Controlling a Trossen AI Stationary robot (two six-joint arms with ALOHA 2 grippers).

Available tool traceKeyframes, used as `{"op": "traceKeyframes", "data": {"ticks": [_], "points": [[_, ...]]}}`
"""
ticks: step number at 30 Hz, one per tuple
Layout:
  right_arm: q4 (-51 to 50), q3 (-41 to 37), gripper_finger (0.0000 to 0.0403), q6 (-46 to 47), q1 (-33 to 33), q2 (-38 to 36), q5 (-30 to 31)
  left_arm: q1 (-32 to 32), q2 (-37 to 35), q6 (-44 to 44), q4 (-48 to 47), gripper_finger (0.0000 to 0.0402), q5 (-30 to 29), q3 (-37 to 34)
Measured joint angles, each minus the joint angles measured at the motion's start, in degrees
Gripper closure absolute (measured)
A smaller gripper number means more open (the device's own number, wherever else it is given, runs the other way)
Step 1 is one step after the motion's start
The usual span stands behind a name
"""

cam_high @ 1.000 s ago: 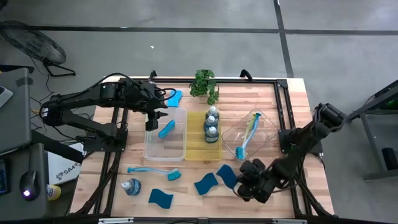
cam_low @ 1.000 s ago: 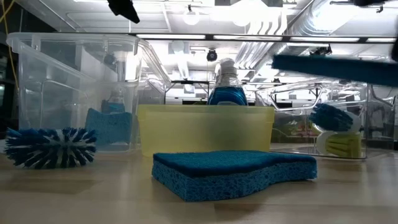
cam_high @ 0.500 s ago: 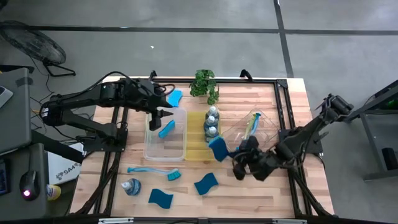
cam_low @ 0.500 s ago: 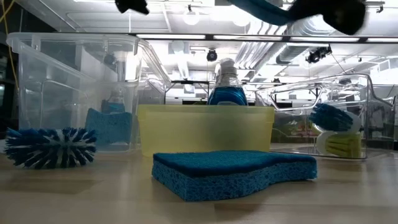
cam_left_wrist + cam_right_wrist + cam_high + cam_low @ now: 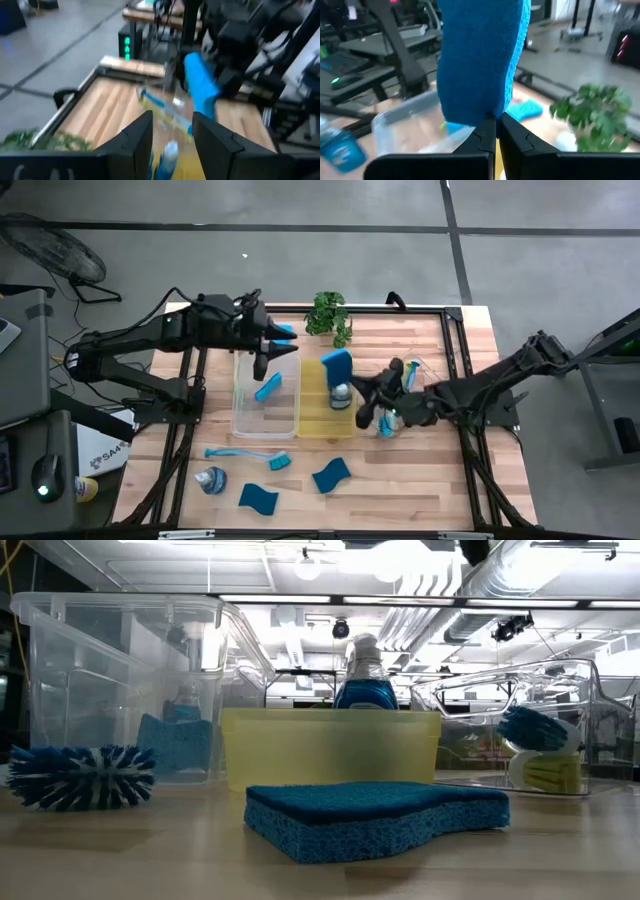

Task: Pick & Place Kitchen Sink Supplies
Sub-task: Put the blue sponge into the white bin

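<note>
The right claw (image 5: 352,380) was clamped on a wavy blue sponge (image 5: 337,365) above the yellow rectangular tray (image 5: 341,423). The left claw (image 5: 277,345) hung empty, fingers apart, over the clear plastic tray (image 5: 266,420).

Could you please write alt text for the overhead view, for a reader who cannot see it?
The right gripper holds a blue sponge above the yellow tray with soap bottles on a wooden table. The left gripper hovers open over a clear tray containing another sponge.
</note>
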Motion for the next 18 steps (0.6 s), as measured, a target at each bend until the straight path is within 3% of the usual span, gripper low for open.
{"op": "traceKeyframes", "data": {"ticks": [8,18], "points": [[9.5,0.0,0.0402,-10.9,-6.3,0.0,-0.5,0.0,2.7,-1.3,6.7,0.0266,0.0,0.0],[13.8,0.0,0.0402,-17.8,-11.0,0.0,-6.7,0.0,7.6,-2.7,13.7,0.0266,-3.9,0.0]]}}
